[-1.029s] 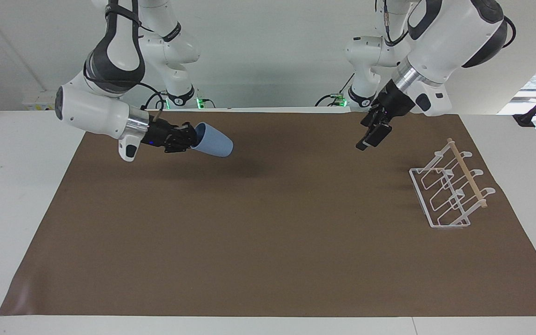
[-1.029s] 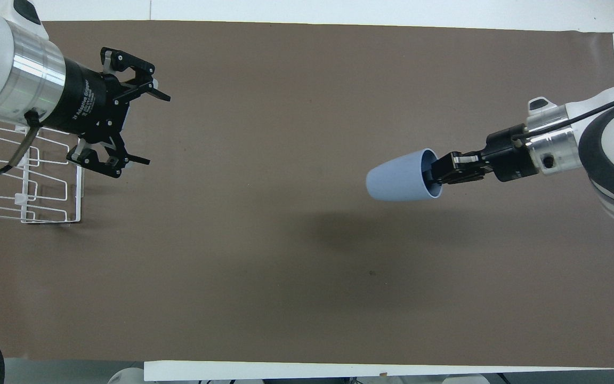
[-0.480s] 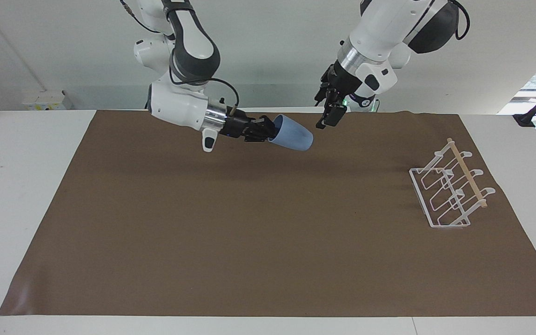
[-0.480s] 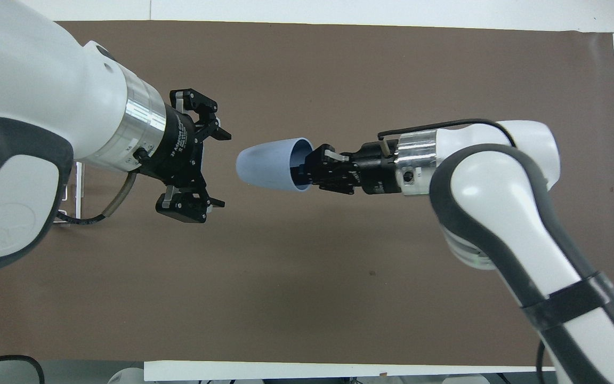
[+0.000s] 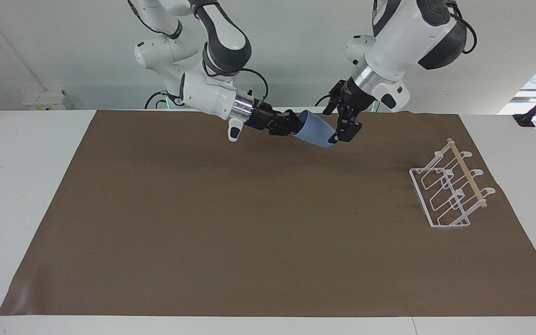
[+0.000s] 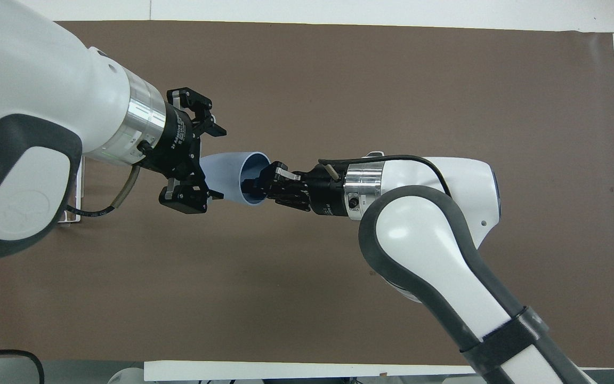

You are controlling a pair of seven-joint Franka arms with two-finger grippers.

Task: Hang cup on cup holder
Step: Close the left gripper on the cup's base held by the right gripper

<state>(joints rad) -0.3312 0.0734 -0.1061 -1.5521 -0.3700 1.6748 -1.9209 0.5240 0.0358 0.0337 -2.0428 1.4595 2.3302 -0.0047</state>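
Observation:
The light-blue cup [image 5: 314, 132] lies on its side in the air over the brown mat, about midway from front to back. My right gripper [image 5: 292, 125] is shut on its rim, with one finger inside the mouth. The cup's narrow base points toward my left gripper [image 5: 343, 129], which is open with a finger on either side of that base. In the overhead view the left fingers [image 6: 215, 129] stand wide of the cup [image 6: 229, 172], and the right gripper [image 6: 256, 185] holds the rim. The white wire cup holder [image 5: 449, 191] with its wooden rod stands on the mat at the left arm's end.
The brown mat [image 5: 249, 232] covers most of the white table. In the overhead view the left arm hides nearly all of the cup holder; only a corner of it [image 6: 72, 214] shows.
My right arm carried the cup toward the left arm's end of the table. My left gripper came over to meet it and now straddles the cup's base.

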